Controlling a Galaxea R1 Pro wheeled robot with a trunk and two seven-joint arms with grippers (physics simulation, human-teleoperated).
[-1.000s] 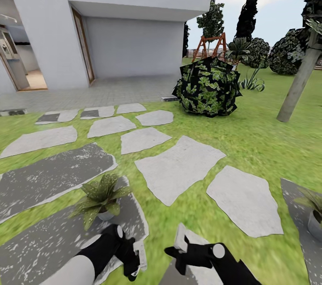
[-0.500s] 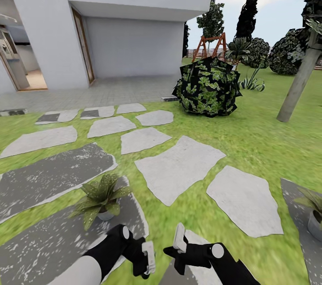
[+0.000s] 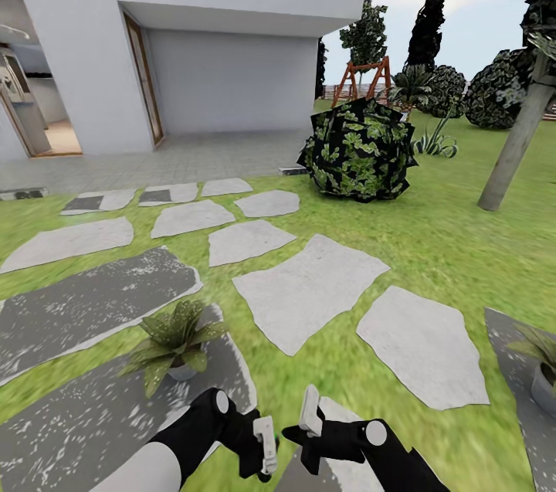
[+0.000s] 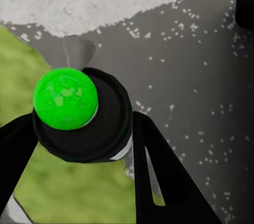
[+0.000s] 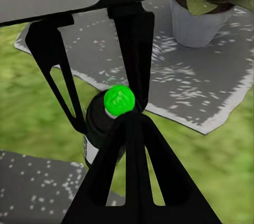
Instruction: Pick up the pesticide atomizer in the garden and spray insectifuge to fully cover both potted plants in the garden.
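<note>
Holding the pesticide atomizer (image 4: pixel 79 115), a dark bottle with a green top here, the left end effector (image 3: pixel 265 447) has its black fingers (image 4: pixel 159 176) closed on either side of the bottle's body above a grey stepping slab (image 4: pixel 180 65) at the near edge of the lawn. Just beside it, the right end effector (image 3: pixel 310 412) has its fingers (image 5: pixel 132 160) closed together, not around the bottle; whether they touch it I cannot tell. One potted plant (image 3: pixel 176 337) stands near left, another (image 3: pixel 544 368) at the far right edge.
</note>
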